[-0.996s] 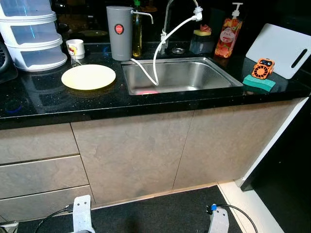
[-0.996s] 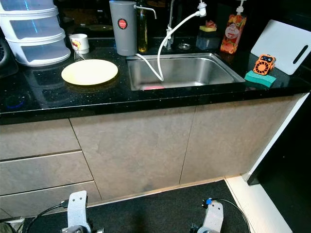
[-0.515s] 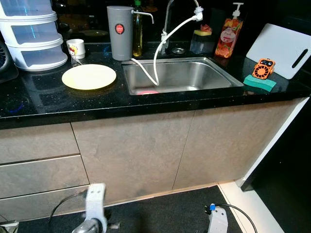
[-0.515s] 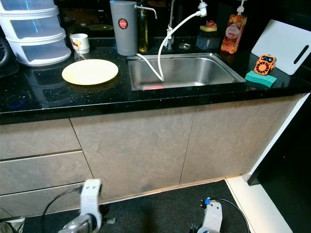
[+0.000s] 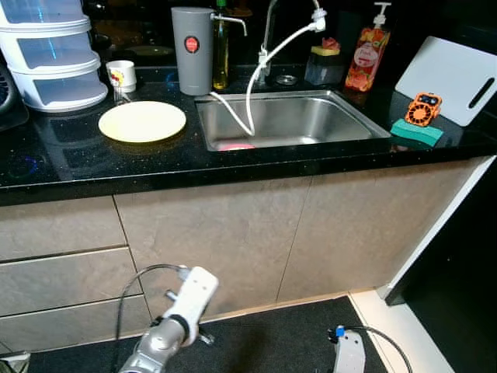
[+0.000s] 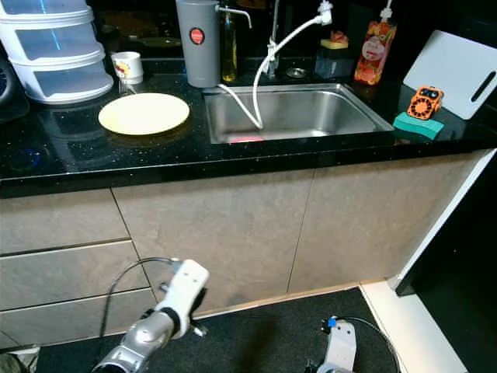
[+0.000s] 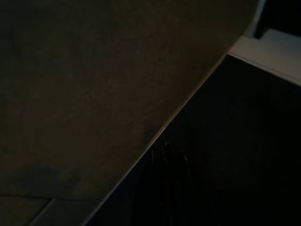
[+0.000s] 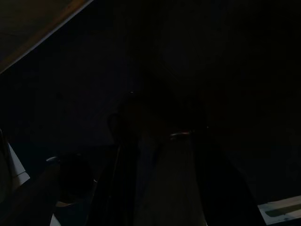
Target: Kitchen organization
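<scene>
A black speckled stone countertop [image 5: 93,167] runs across the top of the scene above beige cabinet doors [image 5: 217,241] and a dark floor mat [image 5: 264,342]. A round pale yellow plate [image 5: 142,122] lies flat on the counter at about 10 o'clock, just beside the stainless steel sink [image 5: 287,120], which sits near 12 o'clock. A white flexible hose [image 5: 256,78] loops from the tap down into the basin, where something pink [image 5: 235,146] lies at the near edge. Behind the plate stand a small white mug [image 5: 121,76], a tall grey cylindrical canister [image 5: 192,51] and a stack of white plastic tiered containers [image 5: 50,54] at 11 o'clock. At 1 o'clock are an orange soap pump bottle [image 5: 365,54], a white cutting board [image 5: 449,78] leaning on the wall, and a small orange gadget [image 5: 423,109] resting on a green sponge [image 5: 415,132].

The silver left arm [image 5: 175,322] reaches up from 7 o'clock in front of the cabinet, well below the counter. The left wrist view is dim, showing the cabinet face and the mat, with the left gripper [image 7: 171,155] too dark to say whether its fingers are clenched or released. The right arm [image 5: 349,353] hangs low at 5 o'clock; the right gripper [image 8: 160,155] is too dark to tell
</scene>
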{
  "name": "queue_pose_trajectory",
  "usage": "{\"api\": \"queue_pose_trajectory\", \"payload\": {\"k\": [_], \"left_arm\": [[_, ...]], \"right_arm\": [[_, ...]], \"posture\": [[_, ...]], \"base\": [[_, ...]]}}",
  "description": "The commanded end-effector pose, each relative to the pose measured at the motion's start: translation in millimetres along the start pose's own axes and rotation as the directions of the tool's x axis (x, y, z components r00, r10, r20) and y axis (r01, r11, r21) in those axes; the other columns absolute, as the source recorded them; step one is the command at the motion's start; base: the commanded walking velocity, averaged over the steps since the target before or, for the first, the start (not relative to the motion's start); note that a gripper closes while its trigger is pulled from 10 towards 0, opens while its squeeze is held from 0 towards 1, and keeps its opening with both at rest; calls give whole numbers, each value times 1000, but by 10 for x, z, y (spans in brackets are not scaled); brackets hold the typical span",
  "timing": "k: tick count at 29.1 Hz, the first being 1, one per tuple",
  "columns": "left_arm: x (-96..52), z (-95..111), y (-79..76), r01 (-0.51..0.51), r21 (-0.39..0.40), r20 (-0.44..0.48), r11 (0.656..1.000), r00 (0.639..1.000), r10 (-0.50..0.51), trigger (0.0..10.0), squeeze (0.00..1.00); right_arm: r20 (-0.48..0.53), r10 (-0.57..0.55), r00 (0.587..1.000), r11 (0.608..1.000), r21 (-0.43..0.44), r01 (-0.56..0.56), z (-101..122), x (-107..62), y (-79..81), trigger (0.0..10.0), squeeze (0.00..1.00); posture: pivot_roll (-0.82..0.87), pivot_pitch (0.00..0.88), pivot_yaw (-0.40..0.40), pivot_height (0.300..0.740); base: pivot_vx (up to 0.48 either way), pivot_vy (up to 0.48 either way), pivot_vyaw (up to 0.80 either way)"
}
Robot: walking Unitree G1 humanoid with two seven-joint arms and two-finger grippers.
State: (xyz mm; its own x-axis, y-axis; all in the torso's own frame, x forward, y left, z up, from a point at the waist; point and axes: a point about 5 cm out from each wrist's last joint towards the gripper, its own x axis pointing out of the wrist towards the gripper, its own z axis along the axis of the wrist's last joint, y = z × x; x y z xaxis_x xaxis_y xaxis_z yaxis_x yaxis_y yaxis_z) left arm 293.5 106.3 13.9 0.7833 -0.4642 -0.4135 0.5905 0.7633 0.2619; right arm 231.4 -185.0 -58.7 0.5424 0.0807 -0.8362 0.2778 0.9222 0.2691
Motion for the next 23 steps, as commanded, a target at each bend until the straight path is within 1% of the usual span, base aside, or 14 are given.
{"api": "queue_pose_trajectory", "payload": {"k": [1, 8, 9, 10, 11, 13, 14, 15, 16, 17, 19, 20, 21, 23], "left_arm": [[-8, -23, -11, 24, 44, -11, 999, 1000, -23, 10000, 0], [9, 11, -57, 56, 147, -12, 988, 998, -55, 10000, 0], [21, 30, -76, 62, 173, -7, 983, 998, -62, 10000, 55], [51, 67, -125, 85, 217, -5, 972, 996, -86, 10000, 188], [51, 67, -125, 85, 217, -5, 972, 996, -86, 10000, 188], [76, 111, -167, 110, 268, 4, 957, 993, -115, 10000, 322], [76, 111, -167, 110, 268, 4, 957, 993, -115, 10000, 322], [90, 146, -185, 124, 299, 14, 946, 991, -134, 10000, 243], [90, 146, -185, 124, 299, 14, 946, 991, -134, 10000, 243], [89, 155, -185, 124, 297, 22, 947, 990, -137, 10000, 118], [79, 158, -187, 100, 242, 42, 965, 993, -114, 10000, 133], [79, 164, -190, 88, 242, 49, 966, 993, -103, 10000, 204], [78, 173, -186, 72, 250, 57, 965, 994, -89, 10000, 204], [79, 184, -174, 38, 271, 68, 962, 996, -59, 10000, 404]], "right_arm": [[-7, -15, 1000, 1000, 0, 15, -21, -5, -38, 10000, 0], [-7, -17, 1000, 1000, -12, 17, -17, -7, -45, 10000, 0], [-6, -17, 1000, 1000, -13, 17, -17, -7, -45, 10000, 0], [-6, -17, 1000, 1000, -13, 17, -17, -8, -49, 10000, 0], [-6, -17, 1000, 1000, -13, 17, -17, -8, -49, 10000, 0], [-6, -19, 1000, 1000, -17, 19, -16, -8, -53, 10000, 0], [-6, -19, 1000, 1000, -17, 19, -16, -8, -53, 10000, 0], [-6, -20, 1000, 1000, -20, 20, -17, -9, -58, 10000, 0], [-6, -20, 1000, 1000, -20, 20, -17, -9, -58, 10000, 0], [-5, -21, 1000, 1000, -22, 21, -18, -9, -60, 10000, 0], [-4, -21, 1000, 1000, -20, 21, -23, -10, -67, 10000, 0], [-4, -21, 1000, 1000, -20, 21, -24, -11, -70, 10000, 0], [-4, -22, 1000, 1000, -21, 21, -24, -11, -72, 10000, 0], [-4, -22, 1000, 1000, -22, 22, -23, -12, -75, 10000, 0]], "posture": [[42, 87, -19, 740], [42, 85, -20, 740], [42, 85, -20, 740], [39, 78, -26, 740], [39, 78, -26, 740], [41, 75, -29, 740], [41, 75, -29, 740], [38, 69, -30, 740], [38, 69, -30, 740], [38, 69, -30, 740], [42, 63, -32, 740], [45, 63, -33, 740], [45, 63, -33, 740], [49, 61, -39, 740]], "base": [[0, 0, 0], [0, 0, 0], [0, 0, 0], [0, 0, 0], [0, 0, 0], [0, 0, 0], [0, 0, 0], [0, 0, 0], [0, 0, 0], [0, 0, 0], [0, 0, 0], [0, 0, 0], [0, 0, 0], [0, 0, 0]]}}
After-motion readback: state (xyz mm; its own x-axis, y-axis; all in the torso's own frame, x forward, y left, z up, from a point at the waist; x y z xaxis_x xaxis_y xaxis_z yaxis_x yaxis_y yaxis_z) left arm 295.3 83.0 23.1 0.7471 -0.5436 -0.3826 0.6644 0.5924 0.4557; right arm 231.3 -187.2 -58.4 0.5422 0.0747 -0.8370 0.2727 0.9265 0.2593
